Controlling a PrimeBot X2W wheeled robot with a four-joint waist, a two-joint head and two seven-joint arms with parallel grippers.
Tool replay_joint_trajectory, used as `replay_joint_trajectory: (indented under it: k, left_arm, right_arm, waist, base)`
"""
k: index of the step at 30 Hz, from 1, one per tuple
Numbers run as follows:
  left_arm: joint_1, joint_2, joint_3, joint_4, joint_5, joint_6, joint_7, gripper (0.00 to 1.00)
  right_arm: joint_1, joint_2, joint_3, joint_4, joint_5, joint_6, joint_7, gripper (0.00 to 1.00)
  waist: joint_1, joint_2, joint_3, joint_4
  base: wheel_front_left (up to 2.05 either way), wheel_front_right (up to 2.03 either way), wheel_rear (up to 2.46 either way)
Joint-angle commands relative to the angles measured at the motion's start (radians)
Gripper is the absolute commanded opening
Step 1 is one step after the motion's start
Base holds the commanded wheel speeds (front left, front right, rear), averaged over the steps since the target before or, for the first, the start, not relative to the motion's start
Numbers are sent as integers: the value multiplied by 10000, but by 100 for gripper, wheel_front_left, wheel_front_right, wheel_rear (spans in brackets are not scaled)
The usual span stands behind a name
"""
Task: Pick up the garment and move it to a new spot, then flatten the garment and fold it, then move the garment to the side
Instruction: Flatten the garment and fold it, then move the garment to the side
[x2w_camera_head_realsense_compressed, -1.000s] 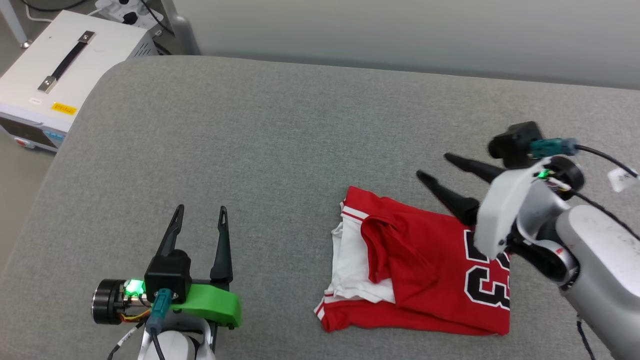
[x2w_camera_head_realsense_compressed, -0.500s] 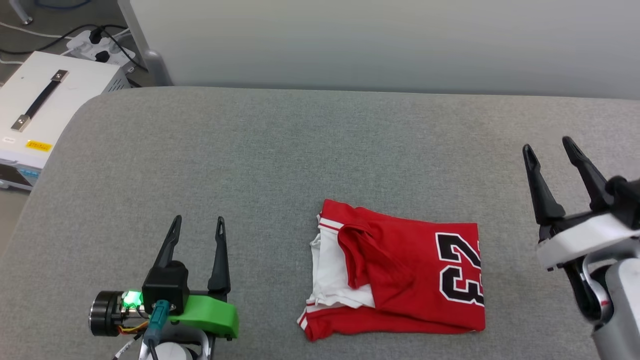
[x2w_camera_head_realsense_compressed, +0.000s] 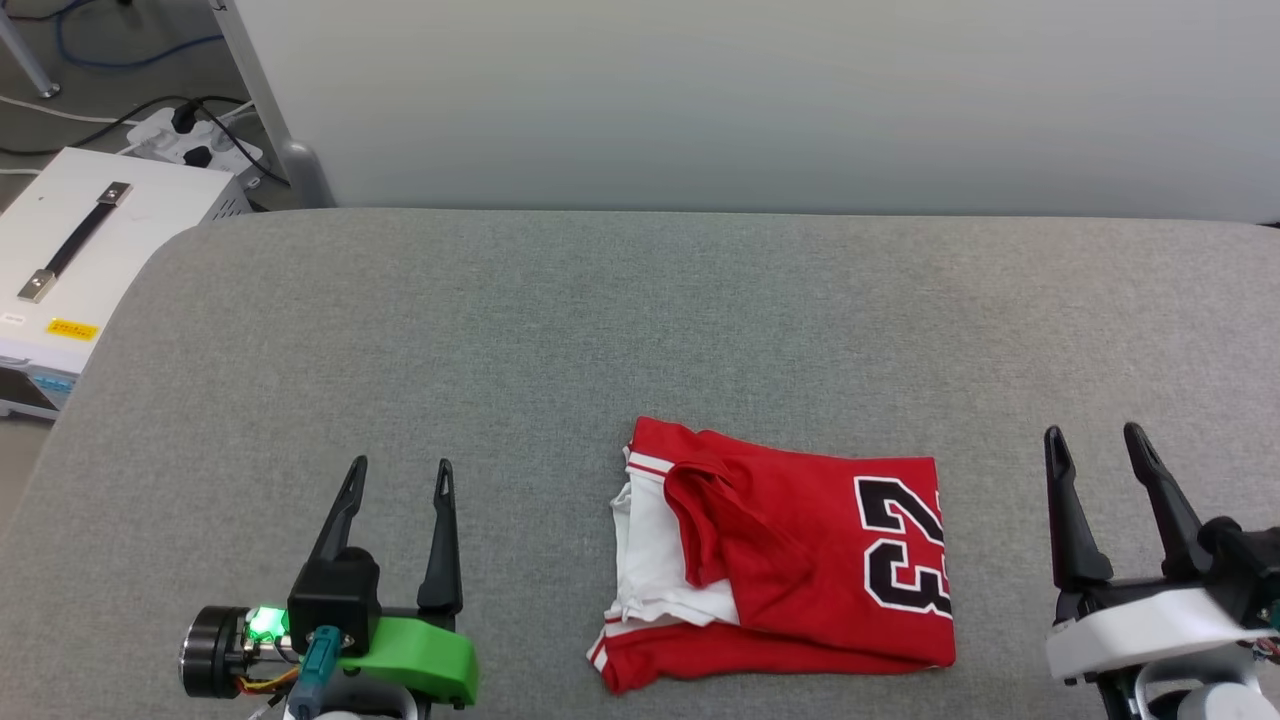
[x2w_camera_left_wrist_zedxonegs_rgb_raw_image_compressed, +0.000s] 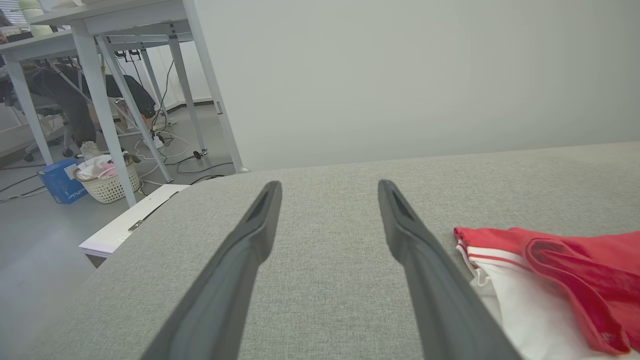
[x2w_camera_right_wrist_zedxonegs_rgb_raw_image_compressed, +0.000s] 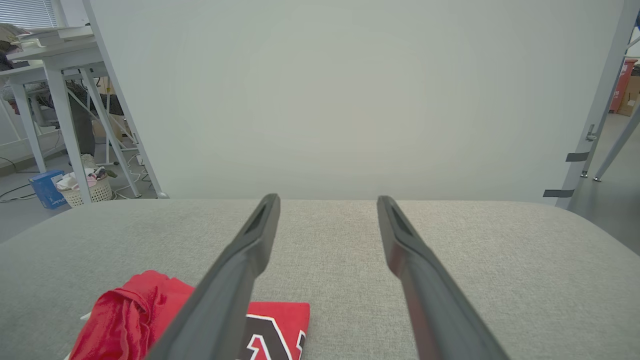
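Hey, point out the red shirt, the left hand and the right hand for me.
red shirt (x2w_camera_head_realsense_compressed: 800, 560), head view, on the red fabric left of the number.
left hand (x2w_camera_head_realsense_compressed: 401, 464), head view, midway between its open fingertips.
right hand (x2w_camera_head_realsense_compressed: 1092, 430), head view, midway between its open fingertips.

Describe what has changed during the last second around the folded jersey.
The right gripper withdrew from over the red jersey to the lower right of the head view, open and empty. The head view itself also shifted. The jersey stayed folded on the gray cushion; the left gripper stayed open.
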Motion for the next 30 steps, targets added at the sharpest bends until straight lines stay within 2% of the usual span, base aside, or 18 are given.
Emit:
replay_joint_trajectory:
  k: [1, 10, 22, 27, 30]
  left_arm:
    - [200, 64, -15, -44, 15, -52, -59, 100]
    - [251, 89, -66, 23, 14, -100, -59, 100]
    - [210, 78, -56, 126, -8, -82, -59, 100]
    - [96, 61, -67, 126, -8, -85, -59, 100]
    - [30, 53, -79, 150, -16, -105, -59, 100]
  right_arm:
    - [261, 65, -68, -75, -56, -7, -66, 100]
    - [864, 174, 5, 41, -267, -7, -67, 100]
    - [462, -94, 153, 191, -412, -7, -68, 100]
    - [-758, -779, 114, 49, 1, -7, 25, 100]
    - [-1545, -1501, 546, -87, 782, -7, 1004, 100]
  waist:
    - [0, 0, -41, 5]
    - [0, 0, -55, 51]
    - [0, 0, 13, 146]
    - [0, 0, 166, 199]
    - [0, 0, 249, 264]
  base:
    - [0, 0, 0]
    - [0, 0, 0]
    - [0, 0, 0]
    - [0, 0, 0]
    - [0, 0, 0]
